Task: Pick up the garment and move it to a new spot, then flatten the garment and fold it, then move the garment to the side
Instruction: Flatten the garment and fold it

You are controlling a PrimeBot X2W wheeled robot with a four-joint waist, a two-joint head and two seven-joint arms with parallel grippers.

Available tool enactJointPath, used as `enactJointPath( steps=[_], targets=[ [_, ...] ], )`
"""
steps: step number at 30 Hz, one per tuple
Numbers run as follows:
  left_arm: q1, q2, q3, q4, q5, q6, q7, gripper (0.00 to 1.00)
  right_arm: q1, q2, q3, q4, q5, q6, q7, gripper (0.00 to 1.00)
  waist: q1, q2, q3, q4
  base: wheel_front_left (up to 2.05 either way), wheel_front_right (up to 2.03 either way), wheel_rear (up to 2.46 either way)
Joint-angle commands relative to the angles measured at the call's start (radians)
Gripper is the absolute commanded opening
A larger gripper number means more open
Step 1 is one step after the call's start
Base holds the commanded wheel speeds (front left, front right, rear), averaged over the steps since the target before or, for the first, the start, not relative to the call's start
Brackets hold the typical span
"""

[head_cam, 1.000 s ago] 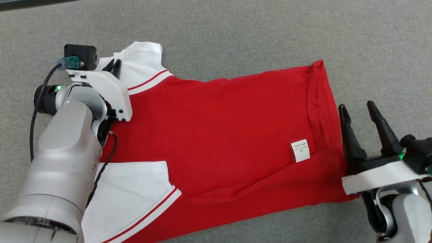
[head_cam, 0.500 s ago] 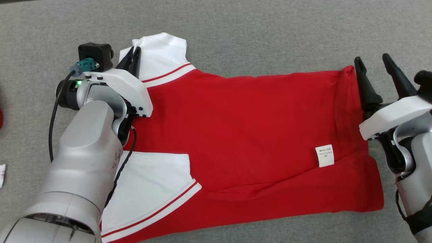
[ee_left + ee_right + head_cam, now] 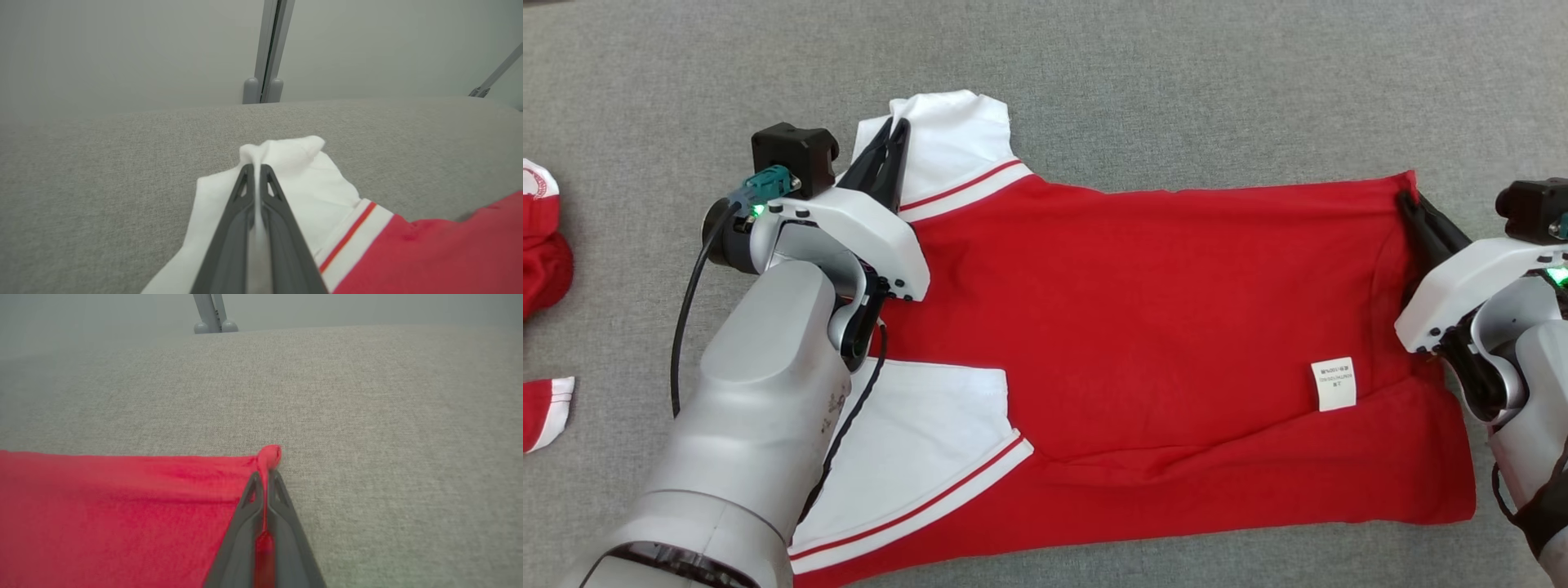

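The garment was soft, matt knit cloth. The worktop was coarse woven grey fabric, matt. The left tool and right tool had matt dark plastic fingers; behind them sat smooth, faintly glossy white plastic housings.

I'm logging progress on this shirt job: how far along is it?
Done: the garment lies spread nearly flat on the grey surface. In hand: the left gripper is shut on the far white sleeve, the right gripper on the far hem corner, apparently ready to fold. Left: the fold itself, then moving it aside.
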Motion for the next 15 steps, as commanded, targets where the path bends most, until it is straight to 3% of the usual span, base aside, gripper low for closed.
enactJointPath(
  steps=[1,12,15],
  targets=[
    [0.014,0.005,0.005,-0.032,-0.004,0.002,-0.006,0.00,-0.008,-0.012,-0.009,0.016,0.014,0.000,-0.016,0.00,0.0000,0.0000,-0.005,0.003,0.00,0.00,0.00],
    [0.116,0.035,0.125,-0.334,0.056,0.049,-0.006,0.00,-0.019,-0.019,-0.054,-0.024,0.106,0.000,-0.146,0.00,0.0000,0.0000,-0.031,0.015,0.00,0.00,0.00],
    [0.190,0.040,0.163,-0.434,0.075,0.053,-0.006,0.00,0.016,-0.003,-0.057,-0.056,0.182,0.000,-0.152,0.00,0.0000,0.0000,-0.043,0.015,0.00,0.00,0.00]
  ],
)
